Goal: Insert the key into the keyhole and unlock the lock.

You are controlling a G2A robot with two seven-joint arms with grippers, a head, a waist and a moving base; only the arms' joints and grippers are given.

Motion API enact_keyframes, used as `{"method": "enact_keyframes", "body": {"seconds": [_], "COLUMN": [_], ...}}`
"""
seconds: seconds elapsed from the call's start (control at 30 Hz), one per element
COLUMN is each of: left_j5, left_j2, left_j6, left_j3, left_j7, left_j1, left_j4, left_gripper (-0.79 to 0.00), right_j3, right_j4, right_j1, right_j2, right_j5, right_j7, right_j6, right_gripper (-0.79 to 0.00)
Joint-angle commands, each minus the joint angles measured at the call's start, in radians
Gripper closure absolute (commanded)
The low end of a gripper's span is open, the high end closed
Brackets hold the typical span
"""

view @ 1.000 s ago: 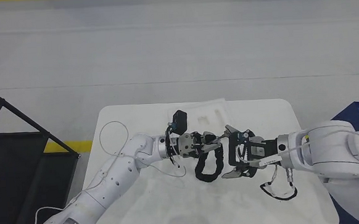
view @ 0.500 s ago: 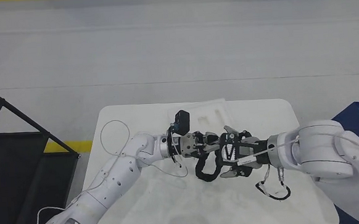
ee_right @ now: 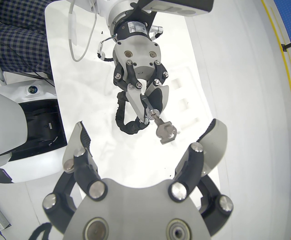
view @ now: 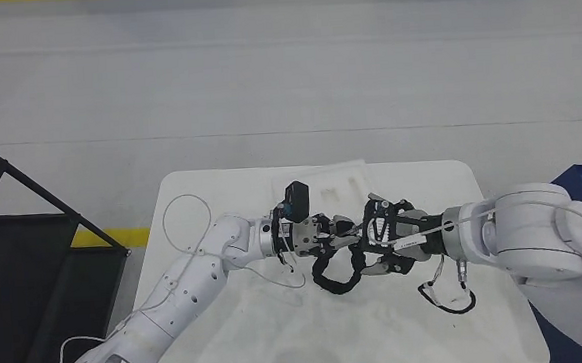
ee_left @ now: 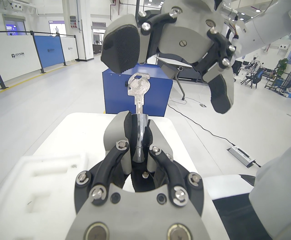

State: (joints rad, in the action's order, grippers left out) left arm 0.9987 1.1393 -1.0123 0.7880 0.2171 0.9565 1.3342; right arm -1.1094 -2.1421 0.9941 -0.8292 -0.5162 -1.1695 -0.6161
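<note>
The left gripper [ee_left: 137, 127] is clamped on the lock [ee_left: 140, 134] above the middle of the table [view: 427, 188], with the key [ee_left: 138, 87] seated in its keyhole. The right gripper [ee_right: 147, 130] has its jaws apart, flanking the key head without contact.

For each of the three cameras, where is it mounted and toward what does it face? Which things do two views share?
Top view: overhead on the robot, facing down at the white table; shows the left tool opposite the right tool.
Left wrist view: on the left wrist, facing along its tool, shut on the lock, toward the open right tool.
Right wrist view: on the right wrist, facing between its own open fingers toward the left tool.
Shared: both wrist views show the key in the lock, from opposite ends.
</note>
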Motion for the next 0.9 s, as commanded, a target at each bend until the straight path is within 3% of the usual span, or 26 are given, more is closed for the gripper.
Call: {"method": "enact_keyframes", "body": {"seconds": [0.0, 0.47, 0.77, 0.87], "left_j5": [0.018, 0.204, 0.205, 0.195], "left_j2": [-0.002, -0.034, -0.049, -0.054], "left_j6": [0.000, 0.000, 0.000, 0.000], "left_j3": [0.000, -0.010, -0.031, -0.037], "left_j7": [0.009, 0.117, 0.138, 0.133], "left_j1": [-0.001, -0.024, -0.023, -0.020], "left_j4": [0.003, 0.049, 0.038, 0.035], "left_gripper": [0.000, 0.000, 0.000, 0.000], "right_j3": [-0.013, -0.018, 0.050, 0.041], "right_j4": [0.007, 0.010, 0.009, -0.008], "right_j1": [0.005, 0.008, -0.023, -0.018], "right_j2": [0.003, 0.005, 0.028, 0.037], "right_j5": [0.008, 0.006, -0.253, -0.316], "right_j7": [0.009, 0.017, 0.169, 0.208], "right_j6": [-0.024, -0.031, -0.203, -0.243], "right_gripper": [-0.785, -0.785, -0.785, -0.705]}}
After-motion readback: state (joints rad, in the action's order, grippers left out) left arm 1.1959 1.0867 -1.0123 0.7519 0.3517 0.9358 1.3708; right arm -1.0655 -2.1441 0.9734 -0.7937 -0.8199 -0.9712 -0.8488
